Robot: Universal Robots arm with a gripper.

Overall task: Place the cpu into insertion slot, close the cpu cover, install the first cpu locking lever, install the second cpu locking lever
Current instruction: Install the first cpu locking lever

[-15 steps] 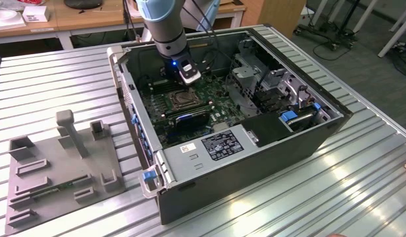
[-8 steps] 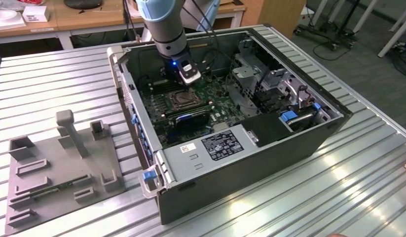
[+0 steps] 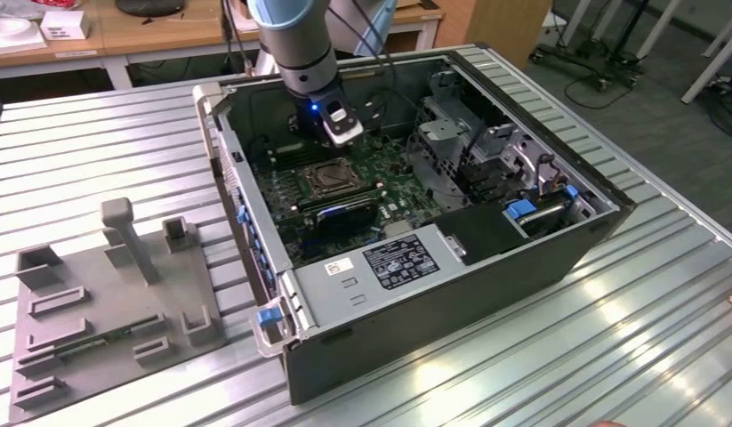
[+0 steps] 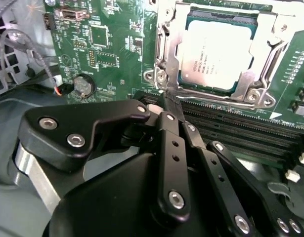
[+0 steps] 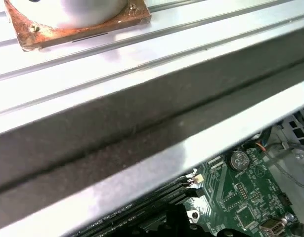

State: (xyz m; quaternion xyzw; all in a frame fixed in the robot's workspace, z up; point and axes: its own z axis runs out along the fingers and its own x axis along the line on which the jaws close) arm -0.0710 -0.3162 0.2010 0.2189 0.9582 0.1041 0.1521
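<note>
Progress check, steps 1 and 2:
- The small square cpu with the dull silver-grey top [image 4: 218,52] sits flat inside the square insertion slot with the silvery metal rim [image 4: 160,74], on the green motherboard [image 4: 107,44]. Count step 1 as done.
- The thin silvery cpu cover, a frame plate with a large window [image 4: 254,81], lies down over the chip's edges, and the chip top shows through the window. You can judge step 2 done too.

Steps 3 and 4, the levers:
- A thin silvery lever rod [image 4: 216,94] runs along the slot's edge, beside the long black memory slots [image 4: 240,123]. You cannot tell here whether it is hooked under its catch, and the same goes for the other lever. Treat both as open items.

Tool:
- The black tool [image 4: 169,101] hangs inside the open grey computer case [image 3: 461,267] on the slatted metal bench [image 3: 105,142].
- Its fingers are drawn together, and the tip sits at the slot's corner, right at the end of that lever rod.
- Whether the tip merely touches the rod or pinches it is not clear.
</note>
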